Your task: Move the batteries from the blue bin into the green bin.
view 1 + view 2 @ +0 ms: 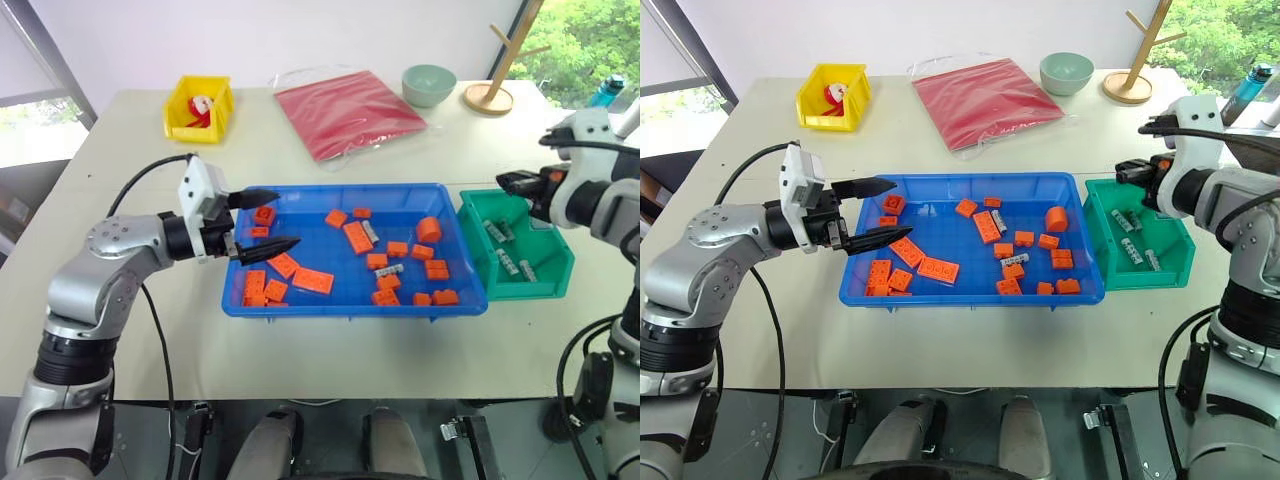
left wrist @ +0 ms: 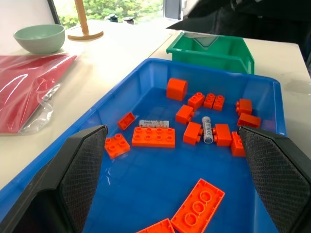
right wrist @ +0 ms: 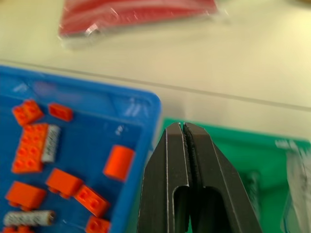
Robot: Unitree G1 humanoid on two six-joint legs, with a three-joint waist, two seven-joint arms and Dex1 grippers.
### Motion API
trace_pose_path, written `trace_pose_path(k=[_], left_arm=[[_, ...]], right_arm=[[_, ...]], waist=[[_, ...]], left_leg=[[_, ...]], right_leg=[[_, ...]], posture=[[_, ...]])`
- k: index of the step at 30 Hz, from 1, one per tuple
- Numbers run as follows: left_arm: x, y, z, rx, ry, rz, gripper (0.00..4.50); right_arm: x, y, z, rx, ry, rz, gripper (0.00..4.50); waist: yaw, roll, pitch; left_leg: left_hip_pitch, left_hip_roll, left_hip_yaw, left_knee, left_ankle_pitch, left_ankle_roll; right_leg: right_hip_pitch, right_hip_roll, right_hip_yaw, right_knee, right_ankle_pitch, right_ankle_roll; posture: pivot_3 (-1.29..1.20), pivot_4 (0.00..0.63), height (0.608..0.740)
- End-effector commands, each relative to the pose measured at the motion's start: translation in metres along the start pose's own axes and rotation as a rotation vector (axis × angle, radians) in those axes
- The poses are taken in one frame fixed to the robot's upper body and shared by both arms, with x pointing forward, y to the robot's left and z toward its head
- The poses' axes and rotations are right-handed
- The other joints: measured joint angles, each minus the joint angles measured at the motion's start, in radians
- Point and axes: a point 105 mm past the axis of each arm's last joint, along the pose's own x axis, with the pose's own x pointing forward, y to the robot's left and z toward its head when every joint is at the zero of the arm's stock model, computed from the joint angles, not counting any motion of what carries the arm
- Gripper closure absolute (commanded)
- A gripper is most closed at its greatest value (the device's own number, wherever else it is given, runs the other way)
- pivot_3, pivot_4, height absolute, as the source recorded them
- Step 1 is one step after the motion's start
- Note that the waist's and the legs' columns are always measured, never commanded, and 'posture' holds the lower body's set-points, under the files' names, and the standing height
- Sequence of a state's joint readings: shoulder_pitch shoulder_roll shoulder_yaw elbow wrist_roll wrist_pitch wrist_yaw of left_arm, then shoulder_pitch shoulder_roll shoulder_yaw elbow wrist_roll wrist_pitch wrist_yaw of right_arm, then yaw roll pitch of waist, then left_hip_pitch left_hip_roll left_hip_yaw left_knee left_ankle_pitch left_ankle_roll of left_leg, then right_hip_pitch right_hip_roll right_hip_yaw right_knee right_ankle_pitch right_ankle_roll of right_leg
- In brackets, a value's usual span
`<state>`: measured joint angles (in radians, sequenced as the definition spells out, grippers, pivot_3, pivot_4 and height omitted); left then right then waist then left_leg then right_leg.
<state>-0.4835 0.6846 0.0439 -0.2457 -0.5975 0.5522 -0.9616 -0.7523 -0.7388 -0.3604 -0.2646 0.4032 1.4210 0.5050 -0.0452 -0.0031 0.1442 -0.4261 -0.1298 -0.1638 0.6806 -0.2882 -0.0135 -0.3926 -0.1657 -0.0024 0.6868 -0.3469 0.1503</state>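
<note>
On the pale tabletop (image 1: pixel 330 350), a yellow bin (image 1: pixel 199 107) is noted at the upper left of the frame. At the left centre, the left gripper (image 1: pixel 262 220) is seen released, its two black fingers spread wide apart and empty, poised over the left edge of the blue bin (image 1: pixel 355 308). The blue bin occupies the middle of the frame and is scattered with orange bricks (image 1: pixel 313 281). Two batteries (image 1: pixel 389 270) are observed lying among the bricks, one near the centre and one just above it beside a long brick. Above the blue bin, a red bag (image 1: pixel 345 110) in clear wrapping is recorded, with a pale green bowl (image 1: pixel 428 84) and a wooden stand (image 1: pixel 492 92) at the upper right. The green bin (image 1: pixel 515 285) is placed just beside the right end of the blue bin, and several more batteries are seen lying inside it. The right gripper (image 3: pixel 183 130) is recorded clenched, fingers pressed together with nothing held, above the upper left corner of the green bin.
</note>
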Motion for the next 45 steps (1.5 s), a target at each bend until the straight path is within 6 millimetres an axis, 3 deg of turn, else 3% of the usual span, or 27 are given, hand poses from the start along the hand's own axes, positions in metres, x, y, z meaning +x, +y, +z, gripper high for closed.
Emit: trace_pose_path(k=[1, 2, 4, 7, 12, 21, 40, 43, 45], left_arm=[[-0.001, -0.003, 0.007, 0.043, -0.017, 0.000, 0.00], [-0.002, -0.003, 0.007, 0.044, -0.015, 0.002, 0.00], [-0.003, -0.004, 0.007, 0.045, -0.012, 0.004, 0.00], [-0.005, -0.006, 0.008, 0.052, -0.005, 0.008, 0.00], [-0.007, -0.008, 0.009, 0.060, 0.003, 0.018, 0.00], [-0.013, -0.012, 0.008, 0.059, 0.025, 0.040, 0.00], [-0.016, -0.012, 0.009, 0.059, 0.024, 0.065, 0.00], [-0.016, -0.012, 0.009, 0.060, 0.023, 0.067, 0.00], [-0.016, -0.012, 0.009, 0.061, 0.025, 0.067, 0.00]], right_arm=[[0.007, 0.039, 0.020, -0.031, -0.065, 0.137, 4.45], [0.013, 0.051, 0.017, -0.027, -0.052, 0.184, 4.45], [0.025, 0.070, 0.008, -0.058, -0.022, 0.240, 3.77], [0.047, 0.096, -0.012, -0.097, 0.034, 0.304, 2.41], [0.072, 0.111, -0.036, -0.135, 0.086, 0.332, 2.41], [0.098, 0.103, -0.070, -0.193, 0.158, 0.307, 2.41], [0.114, 0.094, -0.094, -0.247, 0.210, 0.301, 2.41], [0.114, 0.100, -0.093, -0.247, 0.203, 0.321, 3.10], [0.113, 0.103, -0.092, -0.248, 0.200, 0.325, 4.00]], waist=[[-0.001, 0.000, 0.000], [-0.001, 0.000, 0.000], [0.000, 0.000, 0.000], [0.003, 0.000, 0.000], [0.002, 0.000, 0.000], [-0.002, 0.000, 0.000], [-0.001, 0.000, 0.000], [-0.002, 0.000, 0.000], [-0.002, 0.000, 0.000]], left_leg=[[0.000, 0.000, 0.000, 0.000, 0.000, 0.000], [0.000, 0.000, 0.000, 0.000, 0.000, 0.000], [0.000, 0.000, 0.000, 0.000, 0.000, 0.000], [0.000, -0.001, -0.002, 0.001, 0.000, 0.000], [0.000, -0.001, -0.002, 0.001, 0.000, 0.000], [0.000, -0.001, -0.002, 0.001, 0.000, 0.000], [0.000, -0.001, -0.002, 0.001, 0.000, 0.000], [0.000, -0.001, -0.002, 0.001, 0.000, 0.000], [0.000, -0.001, -0.002, 0.001, 0.000, 0.000]], right_leg=[[0.000, 0.000, 0.000, 0.000, 0.000, 0.000], [0.000, 0.000, 0.000, 0.000, 0.000, 0.000], [0.000, 0.000, 0.000, 0.000, 0.000, 0.000], [0.000, 0.000, 0.000, 0.000, 0.000, 0.000], [0.000, 0.000, 0.000, 0.001, 0.000, 0.000], [0.000, 0.000, 0.000, 0.001, 0.000, 0.000], [0.000, 0.001, 0.000, 0.000, 0.000, 0.000], [0.000, 0.001, 0.000, 0.000, 0.000, 0.000], [0.000, 0.001, 0.000, 0.000, 0.000, 0.000]], posture=[[0.00, 0.150, 0.717], [0.00, 0.150, 0.717], [0.00, 0.150, 0.717], [0.00, 0.150, 0.717], [0.00, 0.150, 0.717], [0.00, 0.150, 0.717], [0.00, 0.150, 0.717], [0.00, 0.150, 0.717], [0.00, 0.150, 0.717]])
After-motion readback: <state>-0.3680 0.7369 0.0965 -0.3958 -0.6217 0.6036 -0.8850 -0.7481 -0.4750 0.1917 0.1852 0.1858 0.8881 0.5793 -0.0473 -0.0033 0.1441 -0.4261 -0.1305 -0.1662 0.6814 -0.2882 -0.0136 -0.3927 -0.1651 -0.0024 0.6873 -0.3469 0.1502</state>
